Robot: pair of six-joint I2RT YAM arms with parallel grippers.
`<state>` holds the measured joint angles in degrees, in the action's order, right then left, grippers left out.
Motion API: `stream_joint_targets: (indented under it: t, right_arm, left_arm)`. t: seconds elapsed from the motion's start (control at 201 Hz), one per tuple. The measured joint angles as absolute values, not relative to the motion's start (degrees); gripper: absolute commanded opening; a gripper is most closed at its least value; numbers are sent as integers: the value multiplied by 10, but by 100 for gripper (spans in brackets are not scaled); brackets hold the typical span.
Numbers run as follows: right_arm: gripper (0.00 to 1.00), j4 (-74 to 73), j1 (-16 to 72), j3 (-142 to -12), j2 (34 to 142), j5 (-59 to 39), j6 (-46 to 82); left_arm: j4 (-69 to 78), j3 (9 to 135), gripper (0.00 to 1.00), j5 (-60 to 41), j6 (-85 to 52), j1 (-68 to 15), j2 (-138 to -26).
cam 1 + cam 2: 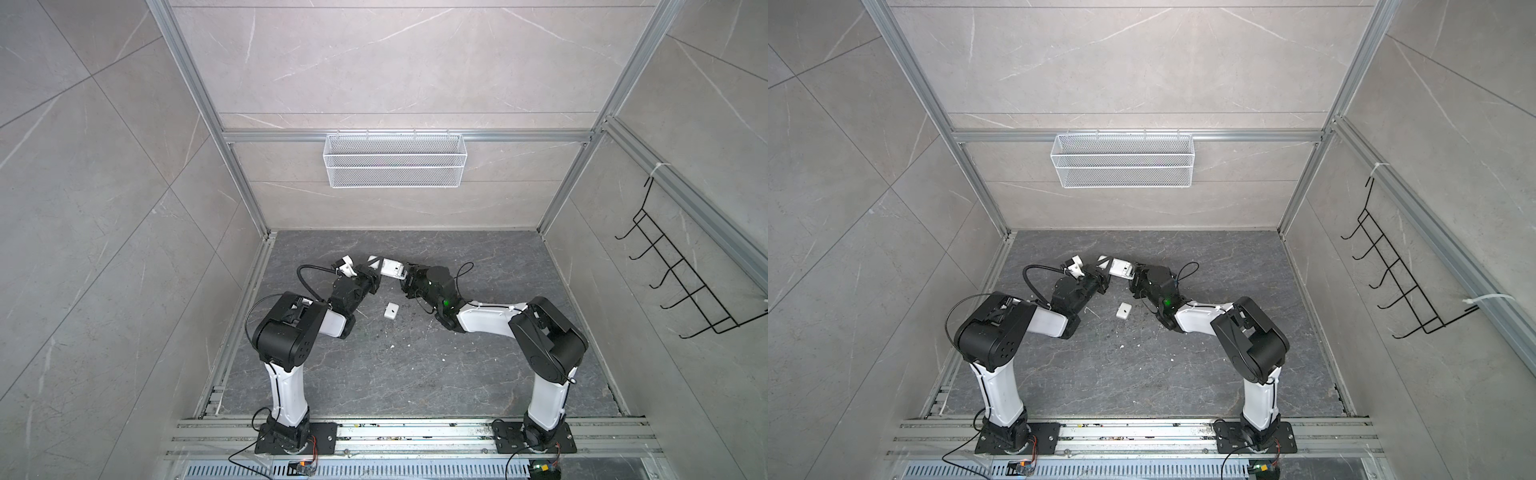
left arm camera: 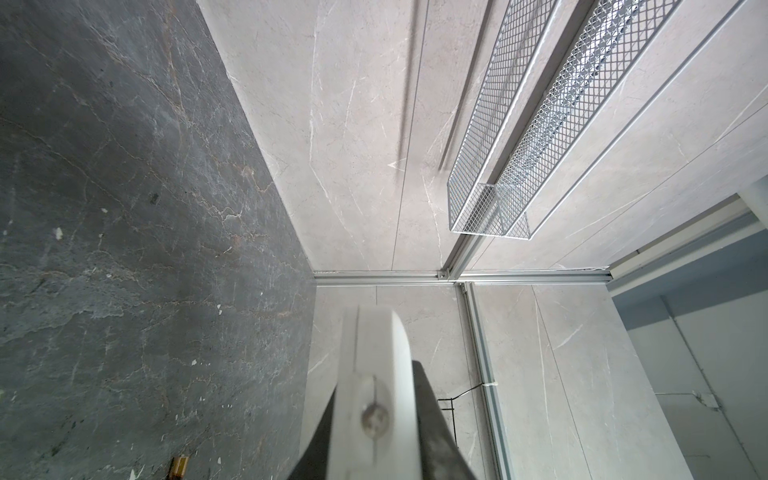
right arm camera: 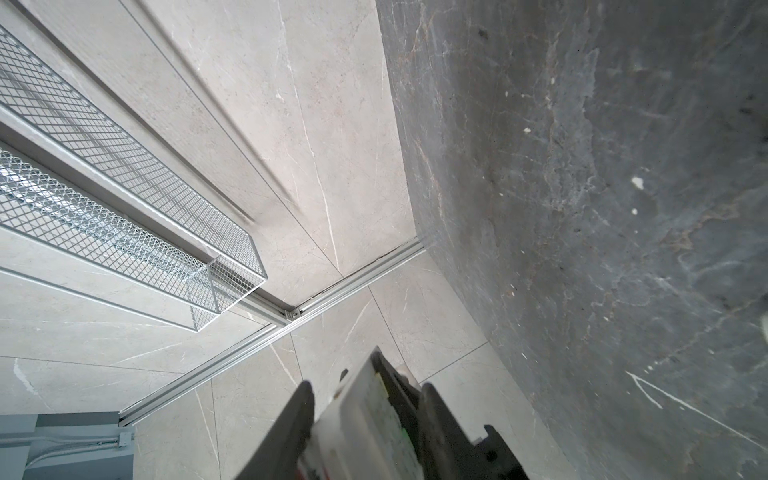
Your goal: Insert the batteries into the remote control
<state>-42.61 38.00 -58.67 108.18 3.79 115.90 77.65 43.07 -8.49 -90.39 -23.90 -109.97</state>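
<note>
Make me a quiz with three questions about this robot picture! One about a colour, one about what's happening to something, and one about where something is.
1. What colour is the wire basket on the back wall?
A) white B) red C) blue

2. What is happening to the remote control?
A) lying alone on the table B) gripped by the left gripper C) sitting in the basket

3. Where is the small white cover plate?
A) in the basket B) on the dark table C) clamped in the left gripper

Answers:
1 A: its mesh is white.
2 B: the left wrist view shows its white edge between the fingers.
3 B: it lies there in both top views.
</note>
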Motion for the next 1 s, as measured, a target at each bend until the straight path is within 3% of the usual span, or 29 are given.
stream_joint_targets:
  t: [0.09, 0.413, 1.001]
  right_arm:
    - [43, -426, 380, -587, 1082, 38, 1159]
    - [64, -427, 377, -590, 1082, 32, 1157]
    - [52, -430, 374, -599, 1082, 21, 1157]
  left_arm:
    - [776, 431, 0, -86, -904, -238, -1100]
    - [776, 431, 0, -85, -904, -235, -1100]
    - [780, 431, 0, -81, -904, -235, -1097]
